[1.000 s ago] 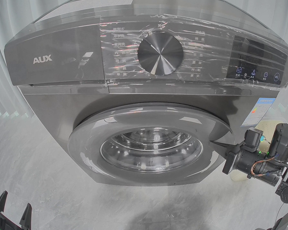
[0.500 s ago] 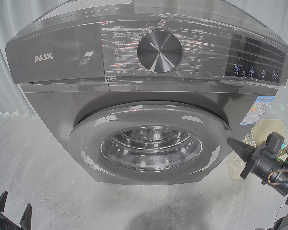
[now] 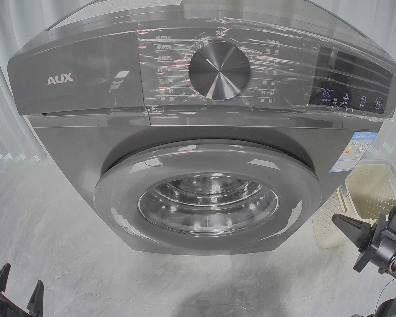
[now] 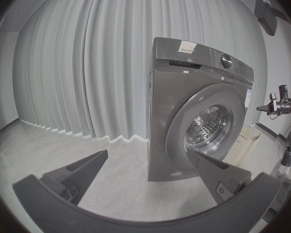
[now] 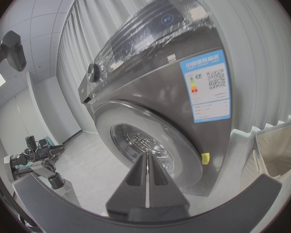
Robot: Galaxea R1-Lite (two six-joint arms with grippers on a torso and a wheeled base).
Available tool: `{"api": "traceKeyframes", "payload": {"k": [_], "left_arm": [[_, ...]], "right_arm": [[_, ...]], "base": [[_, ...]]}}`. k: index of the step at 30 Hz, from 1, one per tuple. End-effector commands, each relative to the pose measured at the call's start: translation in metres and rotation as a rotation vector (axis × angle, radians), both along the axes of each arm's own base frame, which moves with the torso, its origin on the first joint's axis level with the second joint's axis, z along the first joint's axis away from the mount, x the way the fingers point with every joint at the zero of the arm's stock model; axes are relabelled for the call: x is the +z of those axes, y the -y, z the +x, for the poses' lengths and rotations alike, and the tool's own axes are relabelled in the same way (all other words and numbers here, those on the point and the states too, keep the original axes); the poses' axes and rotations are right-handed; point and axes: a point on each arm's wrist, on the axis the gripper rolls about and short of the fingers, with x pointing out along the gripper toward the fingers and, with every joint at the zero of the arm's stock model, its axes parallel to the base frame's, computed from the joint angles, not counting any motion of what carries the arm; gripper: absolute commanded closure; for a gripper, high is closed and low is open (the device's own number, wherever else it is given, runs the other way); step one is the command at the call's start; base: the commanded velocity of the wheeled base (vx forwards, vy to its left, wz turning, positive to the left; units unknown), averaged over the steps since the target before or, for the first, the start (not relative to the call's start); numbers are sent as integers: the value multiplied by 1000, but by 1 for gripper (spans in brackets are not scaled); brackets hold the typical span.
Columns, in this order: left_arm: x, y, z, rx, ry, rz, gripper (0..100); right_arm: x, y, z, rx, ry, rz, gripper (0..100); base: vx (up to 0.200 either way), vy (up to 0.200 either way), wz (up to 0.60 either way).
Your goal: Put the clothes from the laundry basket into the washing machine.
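The grey metal front-loading washing machine (image 3: 88, 155) stands upright, its round door (image 3: 119, 203) with the glass porthole shut over the shiny steel drum (image 3: 207, 199). A cream perforated plastic laundry basket (image 3: 369, 190) stands upright just beside the machine's right side.

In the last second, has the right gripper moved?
Yes. The right gripper has drawn back from the right rim of the washing machine door, up and toward the robot's right, and is now in front of the laundry basket.
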Motion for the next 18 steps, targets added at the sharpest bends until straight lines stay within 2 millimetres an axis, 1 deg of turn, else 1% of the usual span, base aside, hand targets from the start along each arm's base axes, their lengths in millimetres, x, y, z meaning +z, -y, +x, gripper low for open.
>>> {"api": "traceKeyframes", "payload": {"k": [1, 7, 8, 15, 17, 18], "left_arm": [[-5, 0, 0, 0, 1, -2, 0], [-5, 0, 0, 0, -1, 0, 0], [-5, 0, 0, 0, 1, 0, 0], [-5, 0, 0, 0, -1, -2, 0], [-5, 0, 0, 0, -1, -2, 0], [-5, 0, 0, 0, -1, -2, 0]], "right_arm": [[5, 13, -16, -12, 53, 36, 100], [5, 21, -23, -34, 67, 21, 100], [5, 21, -23, -34, 65, 20, 0], [7, 27, -29, -61, 97, 23, 0], [6, 32, -31, -97, 103, -4, 0], [3, 38, -35, -137, 105, -38, 0]], "base": [[0, 0, 0], [0, 0, 0], [0, 0, 0], [0, 0, 0], [0, 0, 0], [0, 0, 0]]}}
